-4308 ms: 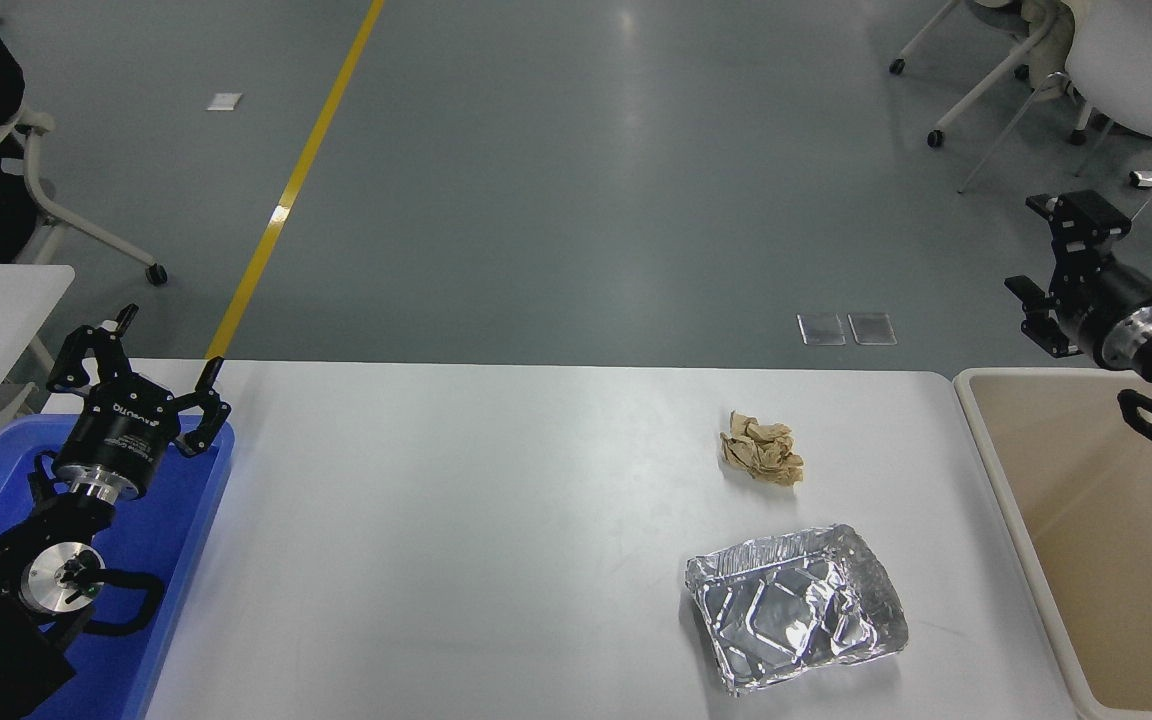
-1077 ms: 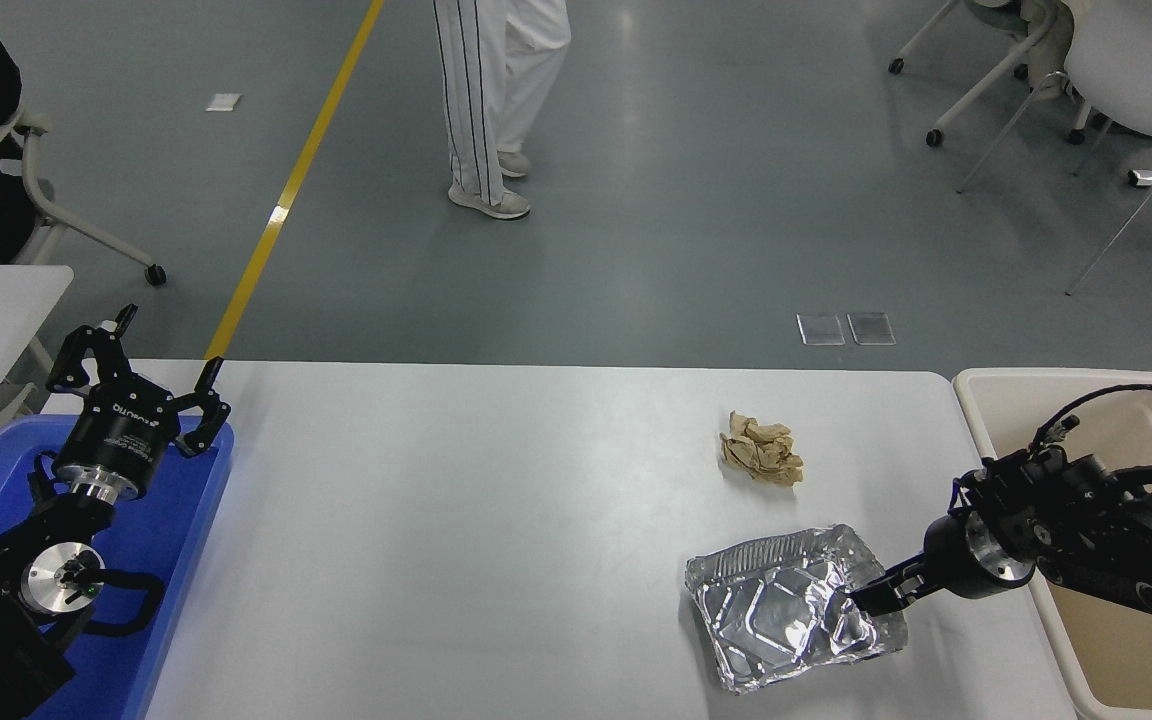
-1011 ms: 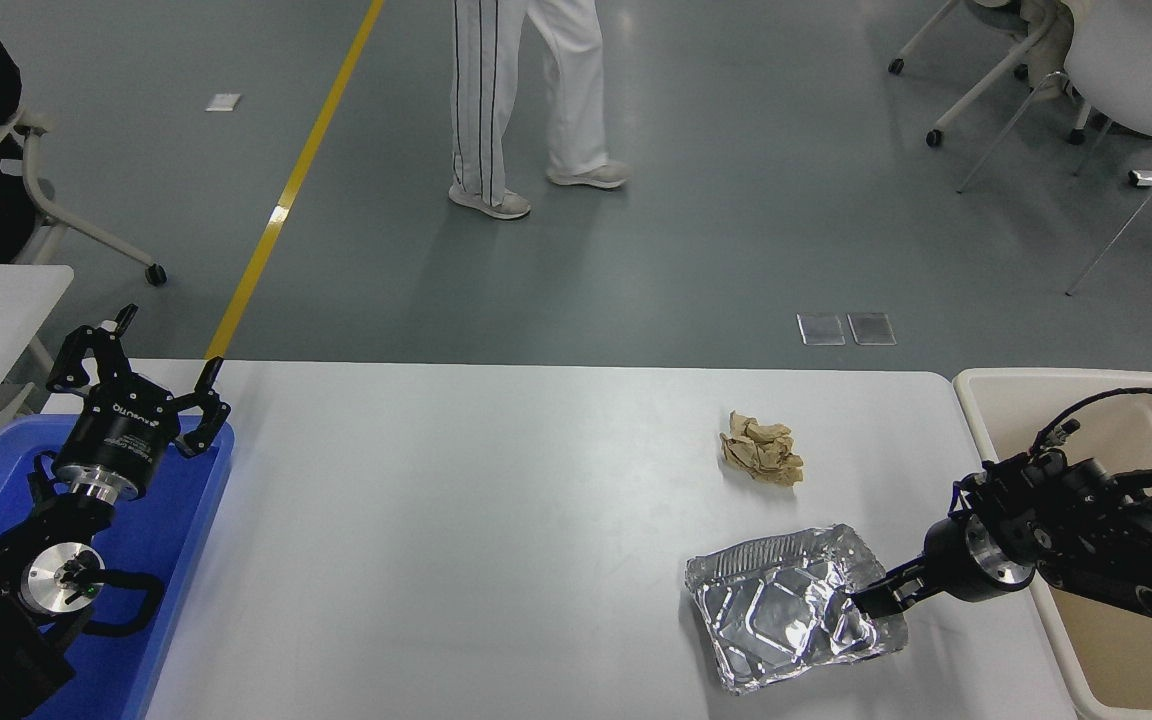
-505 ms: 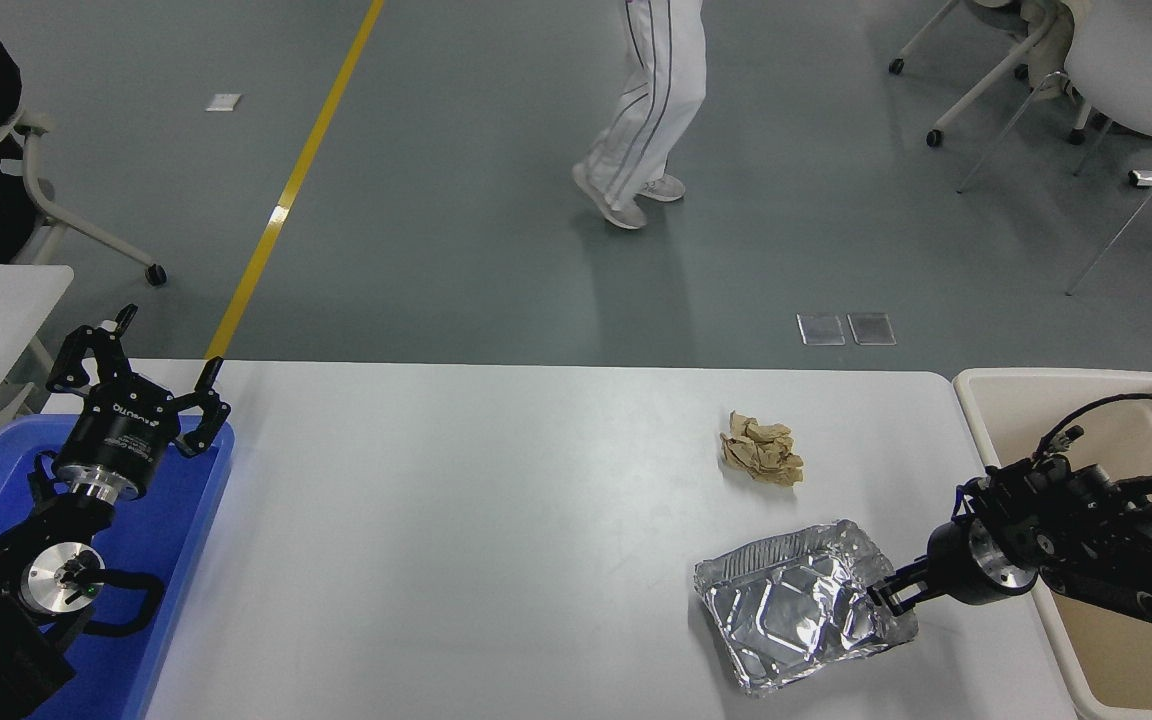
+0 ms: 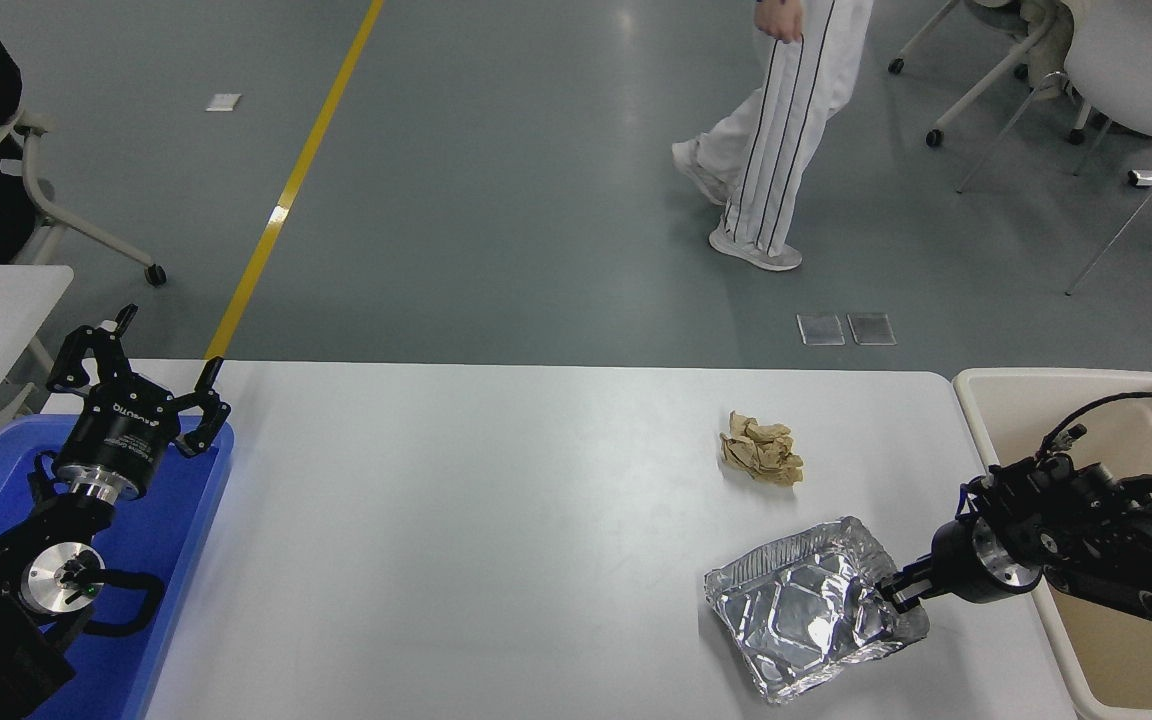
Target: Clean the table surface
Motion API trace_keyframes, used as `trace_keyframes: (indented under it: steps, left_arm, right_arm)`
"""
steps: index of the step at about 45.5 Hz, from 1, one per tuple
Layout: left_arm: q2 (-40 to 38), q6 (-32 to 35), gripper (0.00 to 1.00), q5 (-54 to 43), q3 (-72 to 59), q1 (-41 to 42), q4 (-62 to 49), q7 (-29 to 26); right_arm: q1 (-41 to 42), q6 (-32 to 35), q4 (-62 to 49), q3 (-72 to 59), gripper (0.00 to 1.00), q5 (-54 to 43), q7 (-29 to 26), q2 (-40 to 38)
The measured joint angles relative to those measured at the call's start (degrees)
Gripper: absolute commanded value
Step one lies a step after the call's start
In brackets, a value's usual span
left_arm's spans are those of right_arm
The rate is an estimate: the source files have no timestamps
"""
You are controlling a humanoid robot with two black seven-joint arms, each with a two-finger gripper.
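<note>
Your right gripper has its fingers pinched on the right rim of the crumpled foil tray, reaching in from over the beige tub. The tray sits near the front right of the table surface, with a crumpled brown paper ball just behind it. Your left gripper is parked over the blue bin, fingers spread. A person walks beyond the table.

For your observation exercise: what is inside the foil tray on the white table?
The foil tray shows only crumpled, shiny foil inside; no food or litter is visible. The right gripper clamps its right rim, hiding that small patch.
</note>
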Motion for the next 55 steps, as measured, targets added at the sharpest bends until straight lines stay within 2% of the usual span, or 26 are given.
trace_keyframes:
  steps: [18, 32, 55]
  left_arm:
    - [0.0, 0.0, 1.0, 0.0, 0.0, 0.0, 0.01, 0.0]
    - [0.0, 0.0, 1.0, 0.0, 0.0, 0.0, 0.0, 0.0]
    - [0.0, 0.0, 1.0, 0.0, 0.0, 0.0, 0.0, 0.0]
  right_arm:
    - [3.79, 0.61, 1.47, 0.34, 0.0, 0.63, 4.8, -5.83]
    - [8.22, 2.12, 6.93, 0.31, 0.0, 0.85, 7.85, -10.85]
    - [15.42, 11.22, 10.14, 7.43, 0.0, 5.6, 9.58, -13.45]
